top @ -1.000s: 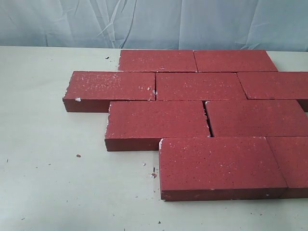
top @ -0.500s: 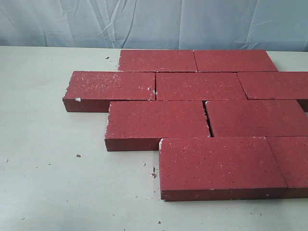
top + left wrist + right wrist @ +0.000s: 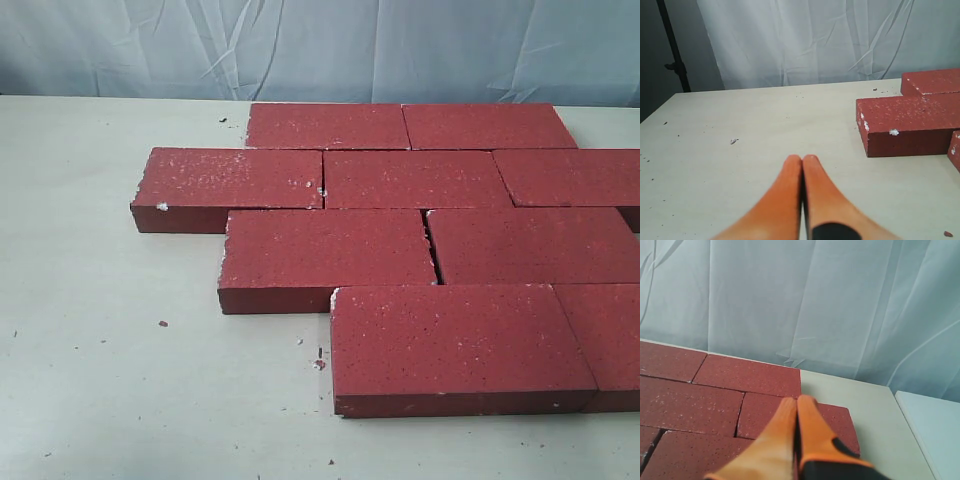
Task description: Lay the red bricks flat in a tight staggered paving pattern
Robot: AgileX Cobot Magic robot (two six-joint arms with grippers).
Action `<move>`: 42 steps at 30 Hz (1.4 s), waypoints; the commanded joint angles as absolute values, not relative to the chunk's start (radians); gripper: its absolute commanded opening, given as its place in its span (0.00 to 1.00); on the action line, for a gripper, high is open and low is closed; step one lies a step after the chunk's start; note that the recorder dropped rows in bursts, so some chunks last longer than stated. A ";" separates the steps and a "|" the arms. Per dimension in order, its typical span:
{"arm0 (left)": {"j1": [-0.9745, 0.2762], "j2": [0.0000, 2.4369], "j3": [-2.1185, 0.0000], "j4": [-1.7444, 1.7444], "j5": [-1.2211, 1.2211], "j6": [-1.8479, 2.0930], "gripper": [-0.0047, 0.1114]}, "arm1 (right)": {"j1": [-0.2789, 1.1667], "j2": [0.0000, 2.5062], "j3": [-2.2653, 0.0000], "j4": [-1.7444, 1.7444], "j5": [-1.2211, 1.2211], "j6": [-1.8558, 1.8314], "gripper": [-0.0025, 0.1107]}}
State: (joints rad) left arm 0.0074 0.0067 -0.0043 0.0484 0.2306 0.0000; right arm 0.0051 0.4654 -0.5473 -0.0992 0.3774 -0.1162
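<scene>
Nine red bricks (image 3: 420, 240) are lying flat on the pale table (image 3: 100, 350), filling its middle and right side in the exterior view and making four staggered rows. Two are sitting in the far row, three in the second, two in the third and two in the near row; the rightmost brick of the second row and of the near row are running off the picture's edge. Most are lying edge to edge, though a narrow dark gap is showing between the two bricks of the third row. The leftmost brick of the second row (image 3: 228, 185) is jutting out farthest to the left, and the near-row brick (image 3: 455, 345) is sitting closest to the camera. Small crumbs (image 3: 318, 364) are lying scattered on the table beside the near rows. The left gripper (image 3: 802, 159) is hanging over bare table with its two orange fingers pressed together, grasping nothing, and three bricks are showing partly beyond it, well apart from it. The right gripper (image 3: 796, 400) is hovering above the bricks, its fingers likewise clenched and empty. A creased white cloth (image 3: 300, 50) is hanging behind the table, and one black pole (image 3: 672, 45) is standing beside it.
</scene>
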 commanded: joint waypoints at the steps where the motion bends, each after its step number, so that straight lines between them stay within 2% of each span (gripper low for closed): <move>1: 0.008 0.000 0.000 0.042 0.231 -0.006 0.04 | 0.000 0.456 -0.543 -0.104 0.353 -0.118 0.01; 6: 0.008 0.000 0.000 0.042 0.231 -0.006 0.04 | 0.000 0.379 -0.523 -0.098 0.346 -0.097 0.01; 17: 0.008 0.000 0.000 0.042 0.231 -0.006 0.04 | 0.000 0.152 -0.318 -0.096 0.285 -0.039 0.01; 27: 0.008 0.000 0.000 0.042 0.231 -0.006 0.04 | 0.000 0.134 -0.284 -0.091 0.284 0.036 0.01; 42: 0.008 0.000 0.000 0.042 0.231 -0.006 0.04 | 0.000 0.000 -0.014 -0.030 0.230 0.054 0.01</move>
State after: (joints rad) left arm 0.0074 0.0050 -0.0043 0.0484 0.2306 0.0000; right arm 0.0051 0.0146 -0.0563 -0.0374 0.2430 0.0509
